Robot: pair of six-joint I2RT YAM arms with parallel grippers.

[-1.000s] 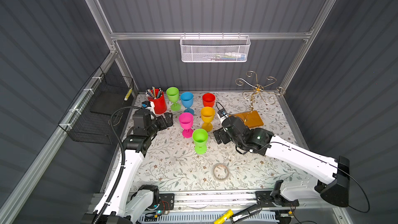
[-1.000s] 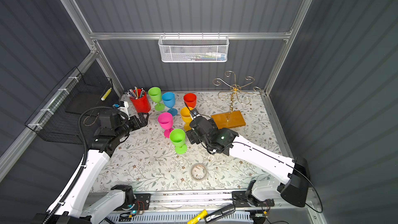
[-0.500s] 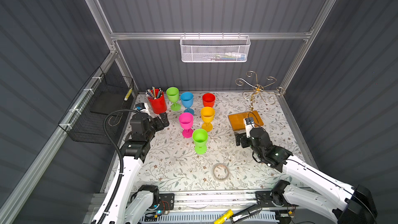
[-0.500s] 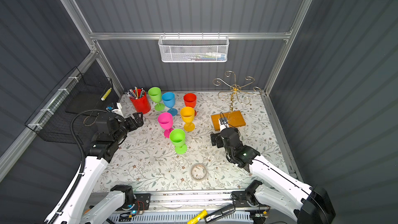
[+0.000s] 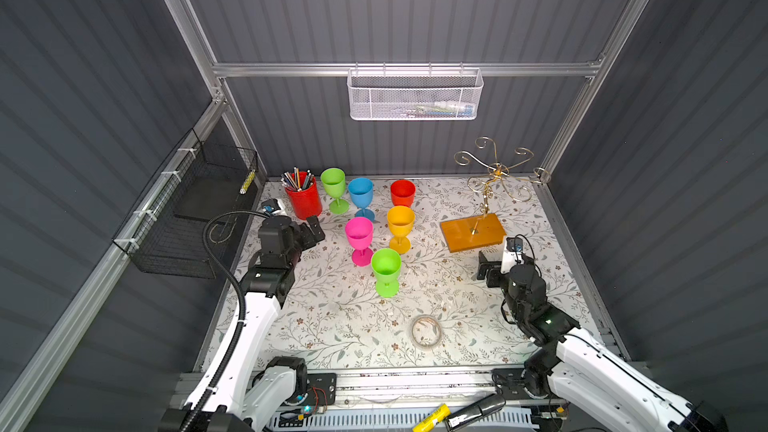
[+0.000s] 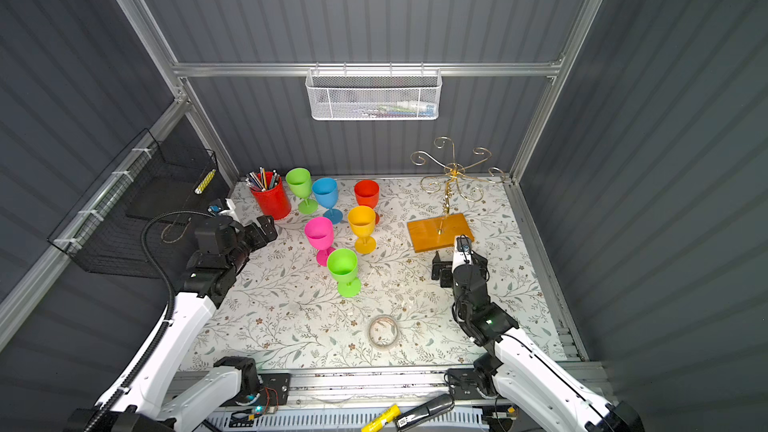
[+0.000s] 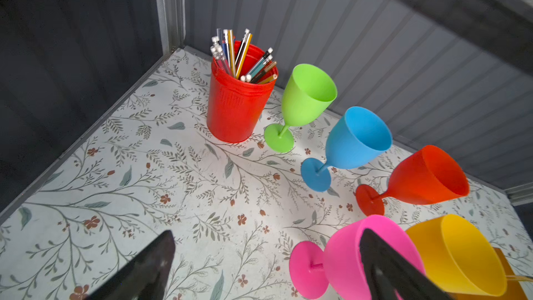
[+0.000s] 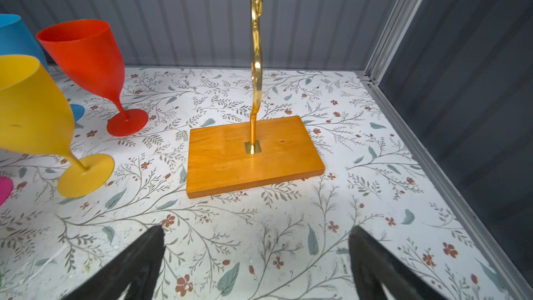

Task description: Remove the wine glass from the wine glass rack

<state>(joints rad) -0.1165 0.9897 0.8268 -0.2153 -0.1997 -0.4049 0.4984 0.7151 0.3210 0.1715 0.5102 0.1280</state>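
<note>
Both sets of jaws gape wide, empty: the right gripper (image 8: pixel 256 229) faces the wine glass rack (image 8: pixel 225 157) just ahead, the left gripper (image 7: pixel 266 232) a pink glass (image 7: pixel 343 255) near one finger.

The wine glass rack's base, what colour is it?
The base is orange-brown wood; the right wrist view shows it best.

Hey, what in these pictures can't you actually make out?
- White basket contents, both top views: blurred behind the mesh.
- Rack arms, right wrist view: cut off by the picture's edge.
- Yellow item in the black basket, in a top view: too small.
</note>
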